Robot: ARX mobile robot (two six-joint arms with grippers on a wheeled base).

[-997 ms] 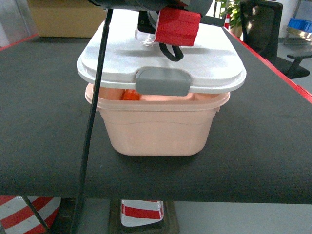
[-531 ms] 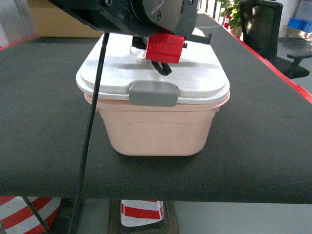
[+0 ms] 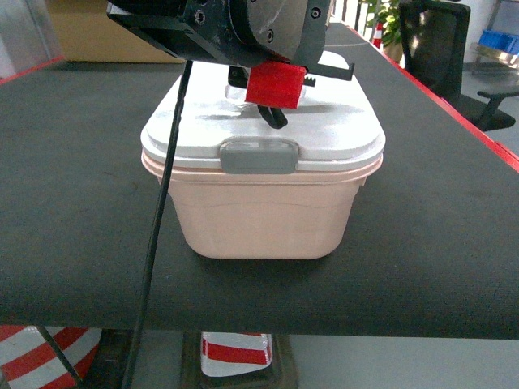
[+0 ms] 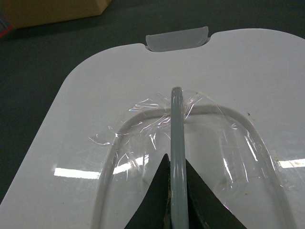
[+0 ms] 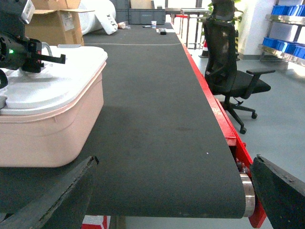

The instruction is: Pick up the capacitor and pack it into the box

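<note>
- In the head view we see the box (image 3: 263,219), a pale pink tub, at the centre of the frame on the black table (image 3: 73,203).
- Its white lid (image 3: 324,130) lies flat on the rim, covering the whole opening, with a grey clip (image 3: 259,155) at the near edge.
- We cannot see the capacitor in any view; the closed lid hides the inside of the tub.
- The left gripper (image 3: 272,109) hangs over the lid from the upper middle of the frame, with a red block above its tips.
- In the left wrist view its dark fingers (image 4: 200,205) stand together at the bottom centre, clamped on the grey handle (image 4: 177,143), which rises upright between them over crinkled clear tape.
- The right gripper (image 5: 167,200) shows only as two dark fingertips (image 5: 52,191) in the lower corners of the right wrist view, spread wide apart and holding nothing.
- From that view the tub sits at the left edge; at upper right stands an office chair (image 5: 233,71).
- At upper left we make out what seems to be a brown cardboard box (image 3: 105,32), partly hidden.
</note>
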